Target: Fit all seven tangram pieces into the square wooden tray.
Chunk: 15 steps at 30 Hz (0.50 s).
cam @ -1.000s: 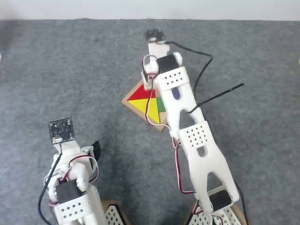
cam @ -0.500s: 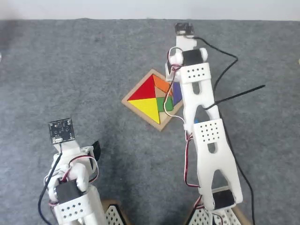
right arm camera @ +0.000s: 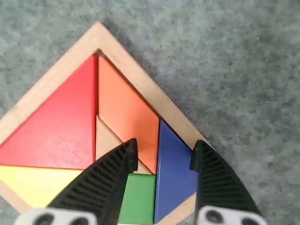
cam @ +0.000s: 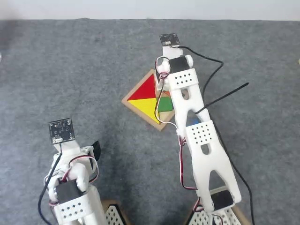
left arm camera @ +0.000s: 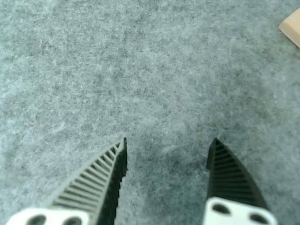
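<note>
Grey felt covers the table (cam: 70,70), with a pale wall strip along the far edge.

High view: the square wooden tray (cam: 136,86) sits mid-table, turned corner-on like a diamond. Red piece (cam: 144,91) and yellow piece (cam: 147,107) lie inside it, side by side. Your right arm (cam: 197,136) stretches over the tray's right half and hides what is under it. Your left arm (cam: 70,183) is folded near its base, well apart from the tray.

Left wrist view: left gripper (left arm camera: 169,139) hangs with its jaws spread and nothing between them, over bare felt. One tray corner shows at the frame's edge.

Right wrist view: right gripper (right arm camera: 165,143) hovers above the tray, jaws parted, holding nothing. Below it the orange piece (right arm camera: 126,112) meets the blue piece (right arm camera: 173,173); the green piece (right arm camera: 138,197) sits beside the blue.

Judgement: the fit looks all but done, but a small blue piece outside the tray is still to be placed. If you press, come down on the orange-blue seam with the jaws wide, then lift straight up so a finger doesn't catch an edge.

Hard to make out: I count six shapes in the tray, not seven. The pale triangle (right arm camera: 107,140) could be an unpainted piece or bare tray floor. The gripper's fingers cover the tray's right corner.
</note>
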Each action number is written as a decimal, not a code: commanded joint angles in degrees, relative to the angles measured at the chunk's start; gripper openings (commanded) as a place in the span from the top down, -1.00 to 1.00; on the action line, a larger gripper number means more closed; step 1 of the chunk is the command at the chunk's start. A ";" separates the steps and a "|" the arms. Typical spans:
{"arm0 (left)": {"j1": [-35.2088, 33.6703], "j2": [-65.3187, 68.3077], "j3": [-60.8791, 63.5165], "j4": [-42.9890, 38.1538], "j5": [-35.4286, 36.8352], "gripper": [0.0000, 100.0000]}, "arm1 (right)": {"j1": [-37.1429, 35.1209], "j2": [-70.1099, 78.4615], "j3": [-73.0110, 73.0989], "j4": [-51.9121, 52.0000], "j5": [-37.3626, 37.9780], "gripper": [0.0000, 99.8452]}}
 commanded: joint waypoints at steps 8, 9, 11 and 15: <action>-0.09 -1.14 -1.27 0.26 0.44 0.46 | -1.19 -13.93 -1.23 3.30 -0.26 0.63; -0.09 -1.14 -1.27 0.26 0.44 0.46 | -0.84 -15.60 -0.79 3.91 0.09 0.63; -0.09 -1.14 -1.27 0.26 0.44 0.46 | 0.84 -17.80 0.00 4.00 4.57 0.63; -0.09 -1.14 -1.27 0.26 0.44 0.46 | 2.15 -21.41 7.74 4.09 15.82 0.63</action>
